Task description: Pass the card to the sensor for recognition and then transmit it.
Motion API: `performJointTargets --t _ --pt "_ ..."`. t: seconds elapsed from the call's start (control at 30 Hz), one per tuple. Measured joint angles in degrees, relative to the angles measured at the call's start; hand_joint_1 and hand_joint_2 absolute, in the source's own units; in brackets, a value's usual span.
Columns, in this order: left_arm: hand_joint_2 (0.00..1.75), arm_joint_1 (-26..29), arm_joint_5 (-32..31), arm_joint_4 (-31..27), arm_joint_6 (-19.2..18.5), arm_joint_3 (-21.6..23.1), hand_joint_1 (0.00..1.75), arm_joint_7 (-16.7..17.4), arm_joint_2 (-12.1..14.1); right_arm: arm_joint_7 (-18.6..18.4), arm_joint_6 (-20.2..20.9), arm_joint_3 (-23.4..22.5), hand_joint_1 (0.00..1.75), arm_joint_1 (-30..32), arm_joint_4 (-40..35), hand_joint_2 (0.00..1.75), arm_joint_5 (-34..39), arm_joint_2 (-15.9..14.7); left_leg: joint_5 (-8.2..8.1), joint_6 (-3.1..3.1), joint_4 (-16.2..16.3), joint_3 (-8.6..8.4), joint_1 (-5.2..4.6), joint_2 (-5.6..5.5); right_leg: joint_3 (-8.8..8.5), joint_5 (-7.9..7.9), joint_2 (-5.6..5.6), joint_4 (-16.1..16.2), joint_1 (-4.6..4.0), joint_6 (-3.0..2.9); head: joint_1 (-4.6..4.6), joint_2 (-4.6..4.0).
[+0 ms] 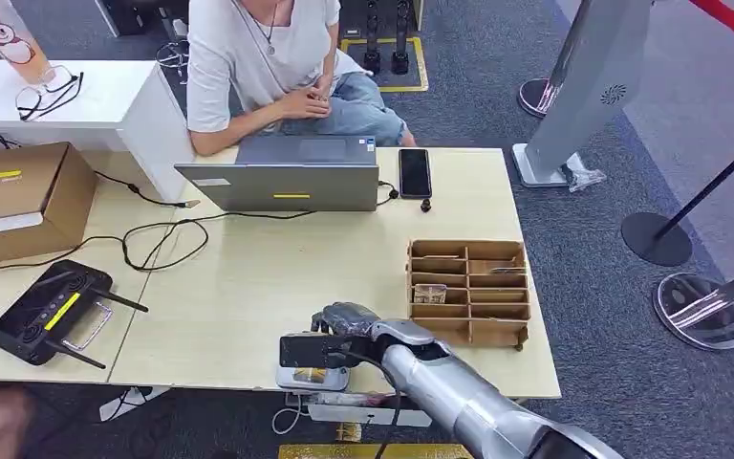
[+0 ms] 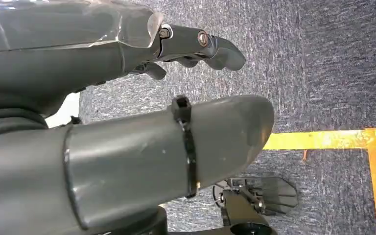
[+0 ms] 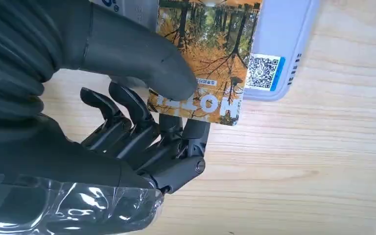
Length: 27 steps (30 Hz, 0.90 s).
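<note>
The right robot hand (image 3: 127, 122) is pinching the card (image 3: 210, 54) between its thumb and curled fingers, holding it flat over the pale sensor (image 3: 281, 49) at the near edge of the wooden counter (image 1: 248, 287). The card, printed with autumn trees, is covering part of the sensor beside its QR label. The left robot hand (image 2: 196, 46) is hanging over grey carpet, fingers slightly curled and holding nothing. Farther along the counter, a cardboard compartment tray (image 1: 468, 292) is sitting just right of the hand. Beyond it, a laptop (image 1: 287, 177) and phone (image 1: 415, 172) are lying before a seated person (image 1: 268, 57).
</note>
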<state>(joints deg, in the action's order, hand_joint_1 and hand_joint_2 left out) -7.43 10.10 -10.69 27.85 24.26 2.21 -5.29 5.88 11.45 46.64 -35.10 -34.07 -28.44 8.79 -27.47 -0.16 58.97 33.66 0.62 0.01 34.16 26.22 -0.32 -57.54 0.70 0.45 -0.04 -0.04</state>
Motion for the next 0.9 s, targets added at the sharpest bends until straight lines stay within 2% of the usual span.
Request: performJointTargets --t 0.9 --pt "0.00 0.0 0.0 0.0 0.0 0.0 0.00 0.0 -0.1 0.8 -0.3 0.1 1.75 -0.4 0.2 1.75 0.2 0.2 0.00 0.00 0.0 0.00 0.00 0.00 0.00 0.00 0.00 0.0 0.00 0.00 0.00 0.00"
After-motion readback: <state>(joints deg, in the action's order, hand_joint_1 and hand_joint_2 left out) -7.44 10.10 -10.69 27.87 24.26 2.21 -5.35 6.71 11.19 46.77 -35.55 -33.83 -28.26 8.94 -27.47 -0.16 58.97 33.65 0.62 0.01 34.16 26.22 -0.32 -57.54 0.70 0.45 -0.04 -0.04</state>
